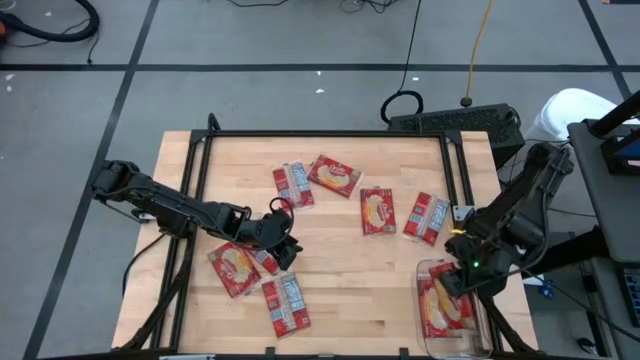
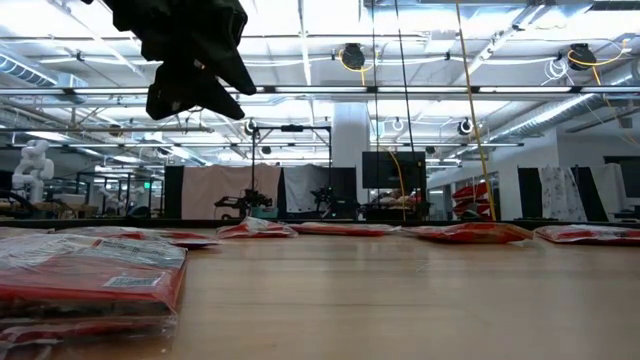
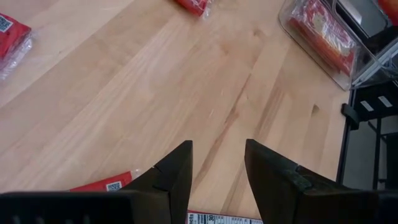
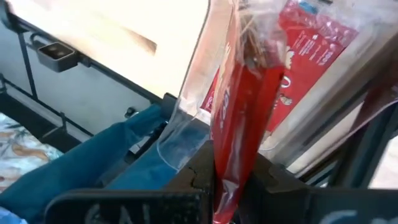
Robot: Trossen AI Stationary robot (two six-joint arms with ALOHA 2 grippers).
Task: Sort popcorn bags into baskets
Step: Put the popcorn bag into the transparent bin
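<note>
From overhead, a clear plastic bin (image 1: pixel 455 318) sits at about five o'clock on the wooden table (image 1: pixel 340 270), at the near right corner. Inside it lies at least one red popcorn bag (image 1: pixel 440 305), picture side up. The right gripper (image 1: pixel 462 275) hangs over the bin's far end, its arm reaching in from three o'clock. The left gripper (image 1: pixel 285 250) hovers near eight o'clock from the table's middle, its arm stretching in from nine o'clock. Just beside it lie three loose bags (image 1: pixel 234 268), one (image 1: pixel 285 304) towards six o'clock. Four more bags spread across the middle, from eleven o'clock (image 1: pixel 293 184) round to three o'clock (image 1: pixel 427 218).

From table height, flat red bags (image 2: pixel 470 232) line the far edge, and another (image 2: pixel 85 275) lies close at eight o'clock. A dark gripper (image 2: pixel 195 95) hangs at eleven o'clock, clear of the tabletop.

The left wrist camera shows its two dark fingers (image 3: pixel 177 174) spread apart with bare wood between them, holding nothing. The bin (image 3: pixel 323 43) with a red bag inside shows at two o'clock.

The right wrist camera shows its fingers (image 4: pixel 199 174) pressed together on the edge of a red bag (image 4: pixel 245 106), which hangs upright in its clear wrapper against the bin's wall (image 4: pixel 186 112).
</note>
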